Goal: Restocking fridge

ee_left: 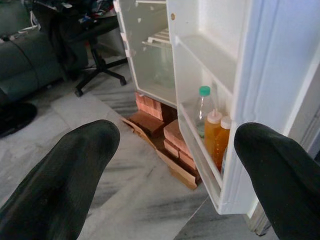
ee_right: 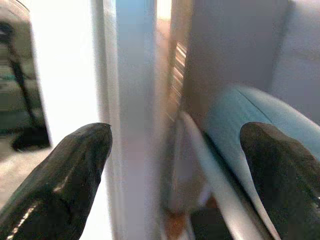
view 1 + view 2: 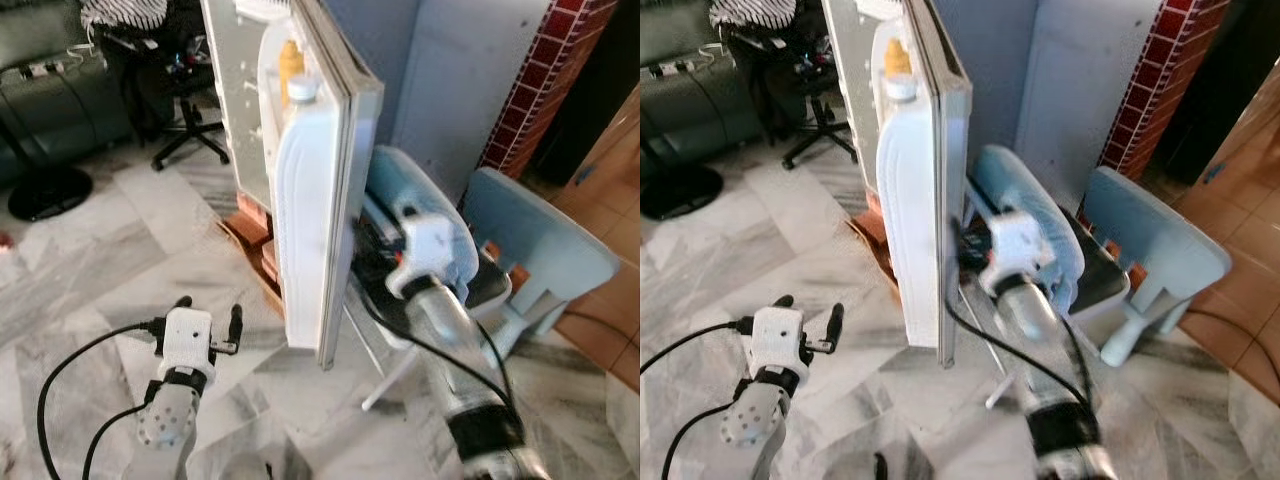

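Fridge door (image 3: 310, 230) stands swung open, edge-on in the head views, bottles (image 3: 292, 72) on its shelf. Right gripper (image 3: 372, 250) sits at the door's outer edge, seemingly to steady or swing it. Left wrist view: left gripper (image 1: 175, 170), fingers (image 1: 65, 175) released and empty, faces the door shelf bottles. Right wrist view: fingers (image 2: 75, 175) spread, straddling the door edge.

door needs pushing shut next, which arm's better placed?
Probably right. The right gripper is open and sits just behind the outer face of the fridge door, near its free edge. The left gripper, also open, hangs low over the floor on the shelf side, apart from the door.
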